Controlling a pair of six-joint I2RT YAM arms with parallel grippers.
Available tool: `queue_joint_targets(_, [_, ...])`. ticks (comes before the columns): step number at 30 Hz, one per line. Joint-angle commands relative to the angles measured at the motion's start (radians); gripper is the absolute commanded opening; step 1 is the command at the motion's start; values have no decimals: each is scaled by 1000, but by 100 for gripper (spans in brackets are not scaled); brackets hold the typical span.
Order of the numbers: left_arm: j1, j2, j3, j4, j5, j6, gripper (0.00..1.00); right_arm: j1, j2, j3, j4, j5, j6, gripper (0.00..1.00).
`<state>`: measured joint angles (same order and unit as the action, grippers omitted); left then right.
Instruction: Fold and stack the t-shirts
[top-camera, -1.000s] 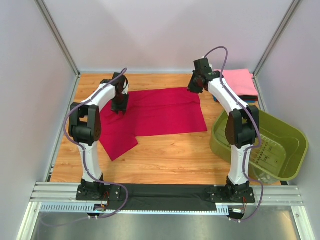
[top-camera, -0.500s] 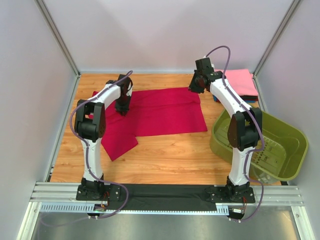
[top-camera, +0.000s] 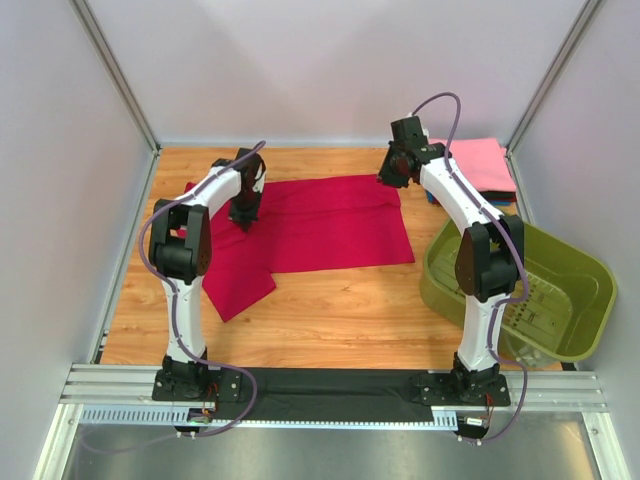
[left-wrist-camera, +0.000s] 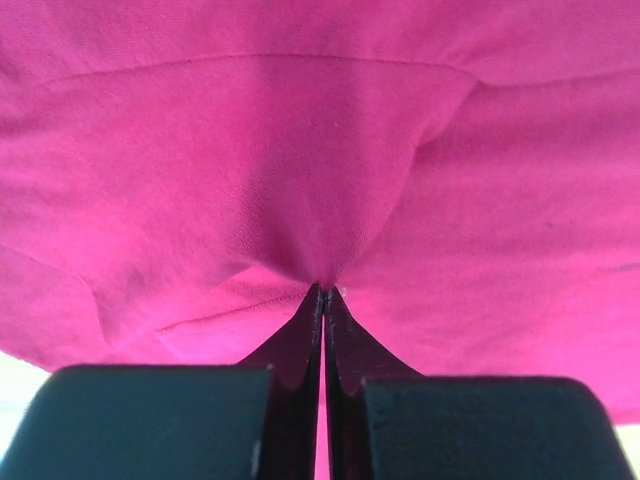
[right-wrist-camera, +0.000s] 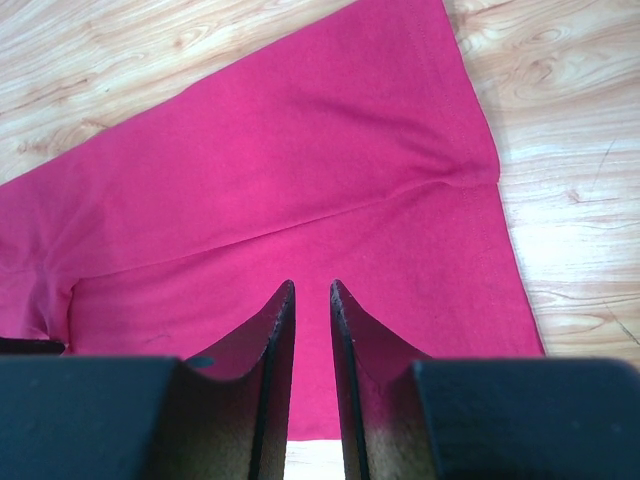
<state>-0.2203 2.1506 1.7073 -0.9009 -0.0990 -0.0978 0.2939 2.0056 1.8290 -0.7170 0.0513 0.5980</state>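
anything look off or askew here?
Nothing spilled or damaged. The red tee lies uneven: one flap juts out diagonally at its near-left corner, off the main rectangle. The left gripper has its jaws shut on a puckered pinch of it. The right gripper is over the tee, jaws slightly apart, holding nothing.

The left gripper has closed its jaws on the red t-shirt. Its arm has swung to the right, so a bit of red cloth now shows beside it. The right gripper barely moved right.
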Motion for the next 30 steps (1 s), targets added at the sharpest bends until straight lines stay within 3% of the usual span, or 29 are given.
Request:
queue_joint_targets(1, [-4, -75, 46, -53, 47, 12, 0, -6, -48, -13, 24, 16, -1, 22])
queue_joint_targets(12, [-4, 28, 218, -199, 143, -62, 1, -7, -53, -20, 31, 7, -13, 22])
queue_joint_targets(15, [-4, 38, 230, -231, 162, -83, 12, -7, -57, -23, 28, 4, -21, 22])
queue_joint_targets(16, [-4, 37, 227, -243, 166, -89, 23, -6, -60, -27, 28, 2, -21, 22])
queue_joint_targets(18, [-4, 29, 210, -256, 183, -98, 31, -6, -67, -33, 30, -2, -18, 23])
queue_joint_targets(19, [-4, 22, 206, -266, 185, -103, 42, -6, -67, -33, 30, -5, -14, 22])
queue_joint_targets(24, [2, -20, 164, -300, 101, -151, 45, 19, -68, -30, 31, -74, -24, 24])
queue_joint_targets(30, [125, -141, -12, -299, 159, -333, 45, 135, -70, -28, 22, -114, -66, 24])
